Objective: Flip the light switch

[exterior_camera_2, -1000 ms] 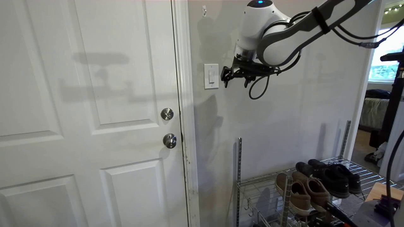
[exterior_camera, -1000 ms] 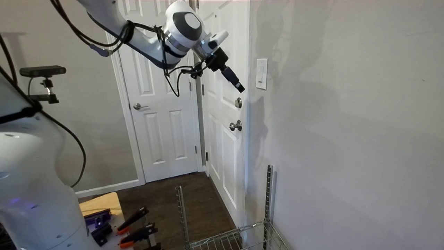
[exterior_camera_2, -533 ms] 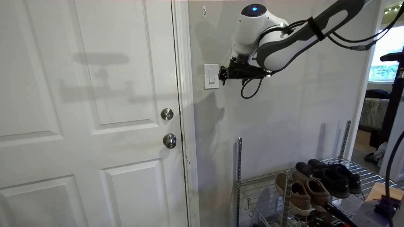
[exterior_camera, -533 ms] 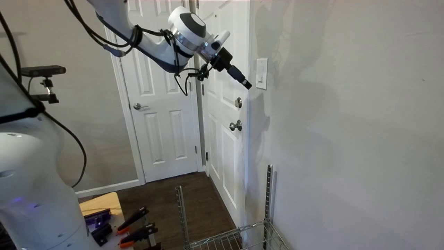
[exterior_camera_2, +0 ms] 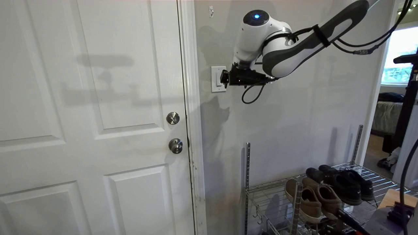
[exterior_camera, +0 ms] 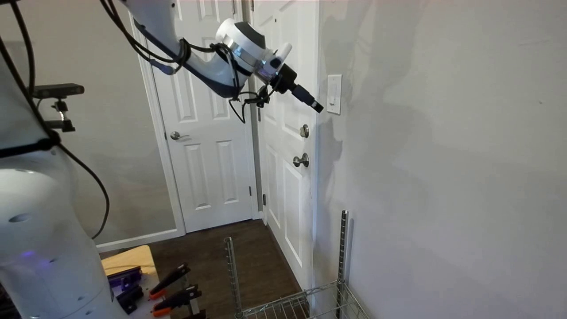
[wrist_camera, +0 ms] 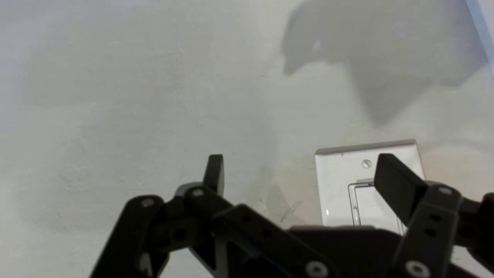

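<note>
- Wrist view, left half: grey wall (wrist_camera: 135, 127), faint scuffs, reaching left and top edges.
- Bottom center: gripper (wrist_camera: 300, 164), fingers (wrist_camera: 212, 173) wide apart, wall and part of the light switch (wrist_camera: 335, 173) visible in the gap.
- Lower right: light switch, top and left edges in sight; finger at frame right is in front of its right part, bottom hidden behind gripper.
- Upper right corner: slanted pale blue strip (wrist_camera: 478, 23).
- In an exterior view, left half: white door (exterior_camera_2: 124, 98), deadbolt (exterior_camera_2: 173, 118) above knob (exterior_camera_2: 176, 146), both near its right edge; trim (exterior_camera_2: 192, 81) next.
- Upper center there: light switch on wall, narrow wall strip between it and trim; gripper overlaps its right edge, arm (exterior_camera_2: 294, 58) extends to upper right.
- Lower right there: wire rack (exterior_camera_2: 296, 209) with brown shoes (exterior_camera_2: 328, 201) and black shoes (exterior_camera_2: 346, 189), well below gripper, wall between.
- In an exterior view, left edge: robot base (exterior_camera: 35, 212); upper center: gripper tilted down-right, thin gap between tip and light switch, apart; wall spreads to right frame edge.
</note>
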{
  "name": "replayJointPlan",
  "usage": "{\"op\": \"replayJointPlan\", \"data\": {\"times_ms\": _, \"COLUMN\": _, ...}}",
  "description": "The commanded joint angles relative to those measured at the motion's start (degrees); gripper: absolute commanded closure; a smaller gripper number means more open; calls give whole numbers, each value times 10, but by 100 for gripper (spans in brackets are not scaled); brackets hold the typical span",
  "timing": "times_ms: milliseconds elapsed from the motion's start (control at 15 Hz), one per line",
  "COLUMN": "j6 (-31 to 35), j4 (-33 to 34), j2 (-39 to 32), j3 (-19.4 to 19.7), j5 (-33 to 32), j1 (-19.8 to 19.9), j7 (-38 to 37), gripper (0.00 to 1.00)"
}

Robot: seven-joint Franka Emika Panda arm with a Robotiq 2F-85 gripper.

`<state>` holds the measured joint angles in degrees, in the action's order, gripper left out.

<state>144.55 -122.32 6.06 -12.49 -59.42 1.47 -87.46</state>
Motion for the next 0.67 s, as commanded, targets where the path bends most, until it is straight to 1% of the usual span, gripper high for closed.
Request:
{"op": "replayJointPlan", "data": {"times_ms": 0, "j6": -2, "j4": 24, "j2": -20, "j3": 18, "j5": -60, "j1": -21, "j7": -63, "gripper": 0}}
{"op": "replayJointPlan", "data": {"times_ms": 200, "j6": -4, "j4": 36, "j2": -34, "j3": 29, "j5": -79, "j1": -30, "j7": -85, "gripper": 0}}
{"op": "replayJointPlan", "data": {"times_ms": 600, "j6": -1, "j4": 63, "j2": -60, "j3": 49, "j5": -90, "j1": -40, "j7": -103, "gripper": 0}}
